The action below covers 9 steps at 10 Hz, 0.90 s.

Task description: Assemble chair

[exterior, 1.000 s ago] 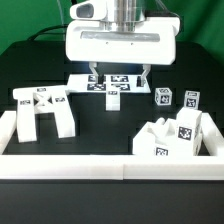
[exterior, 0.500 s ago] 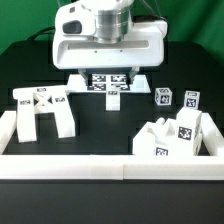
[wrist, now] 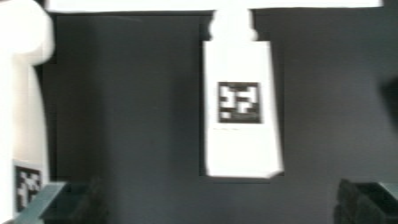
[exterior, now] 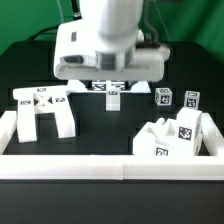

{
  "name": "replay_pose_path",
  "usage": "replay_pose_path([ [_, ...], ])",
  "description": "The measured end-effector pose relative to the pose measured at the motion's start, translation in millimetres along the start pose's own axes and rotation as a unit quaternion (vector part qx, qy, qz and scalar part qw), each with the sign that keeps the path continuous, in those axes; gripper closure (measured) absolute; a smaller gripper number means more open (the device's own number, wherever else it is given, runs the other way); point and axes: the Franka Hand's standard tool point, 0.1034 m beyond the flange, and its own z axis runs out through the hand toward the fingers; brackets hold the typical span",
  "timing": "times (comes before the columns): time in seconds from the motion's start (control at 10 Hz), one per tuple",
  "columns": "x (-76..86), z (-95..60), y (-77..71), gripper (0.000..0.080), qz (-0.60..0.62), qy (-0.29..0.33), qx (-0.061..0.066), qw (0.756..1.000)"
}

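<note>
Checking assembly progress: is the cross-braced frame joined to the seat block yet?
No, the cross-braced frame sits at the exterior view's left, the seat block at its right, bare black table between them.

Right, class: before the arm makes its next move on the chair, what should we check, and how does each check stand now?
1. The claw is open: ok, fingers spread wide.
2. The claw is empty: ok, nothing held between the fingers.
3. The tagged white bar under the claw is a loose chair part: cannot tell; it may belong to the marker board.
4. The cross-braced frame is clear of the arm: ok, on the exterior view's left.
5. The two small tagged blocks are clear: ok, on the exterior view's right.
6. The seat block is clear: ok, by the front rail.
</note>
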Motion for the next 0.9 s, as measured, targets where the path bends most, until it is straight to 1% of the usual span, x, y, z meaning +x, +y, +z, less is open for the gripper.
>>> replay_pose_path([
  [0.1,1.3,3.6,1.9,0.0151,0.001,-0.035,-0.005,0.999],
  [0.2,0.6,4.3,2.2,0.0151,0.001,-0.064,-0.005,0.998],
  [0.3,4.4,4.8,2.3,0.0151,0.001,-0.064,-0.007,0.998],
  [0.6,5.6,6.0,2.5,0.0151,0.001,-0.061,-0.007,0.998],
  [0.7,5.7,9.5,2.1,0.0151,0.001,-0.061,-0.007,0.998],
  [0.9,4.4,12.6,-4.5,0.0151,-0.040,-0.064,-0.004,0.997],
])
